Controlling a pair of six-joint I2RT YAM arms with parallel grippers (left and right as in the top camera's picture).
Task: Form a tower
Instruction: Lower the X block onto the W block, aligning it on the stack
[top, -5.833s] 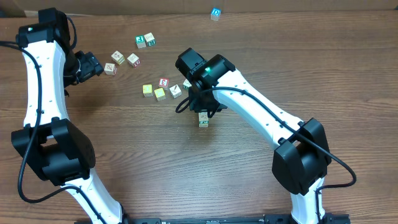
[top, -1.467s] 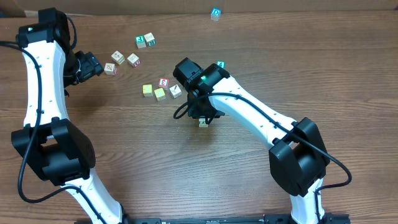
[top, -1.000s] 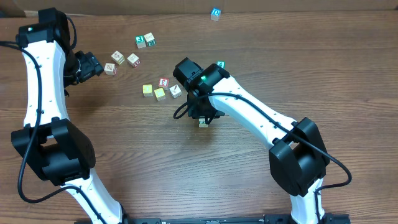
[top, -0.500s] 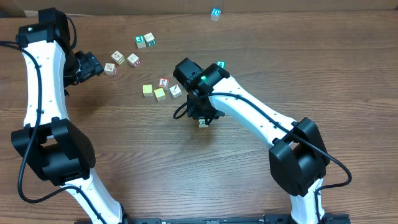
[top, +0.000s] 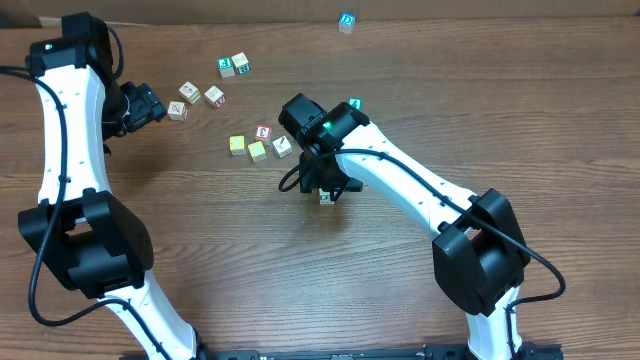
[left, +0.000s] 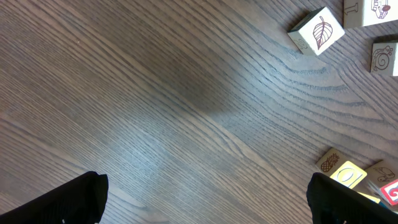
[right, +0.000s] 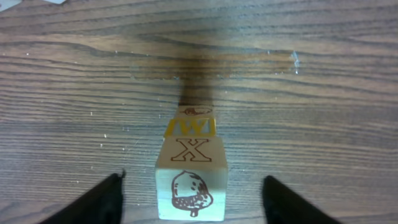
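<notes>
The tower, a short stack of small wooden picture cubes, stands on the brown wood-grain counter. Its top cube shows an acorn and an X. The right hand is open, with a finger clear of the tower on each side. Farther off, the left hand hangs wide open over the counter near a loose white leaf-printed cube. A blue-marked cube lies farthest.

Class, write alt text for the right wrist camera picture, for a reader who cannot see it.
A short tower of small wooden cubes stands on a wood-grain table, between the open fingers of the right gripper, which touch neither side. The top cube shows an acorn drawing and an X; a yellow-lettered cube shows beneath it.
</notes>
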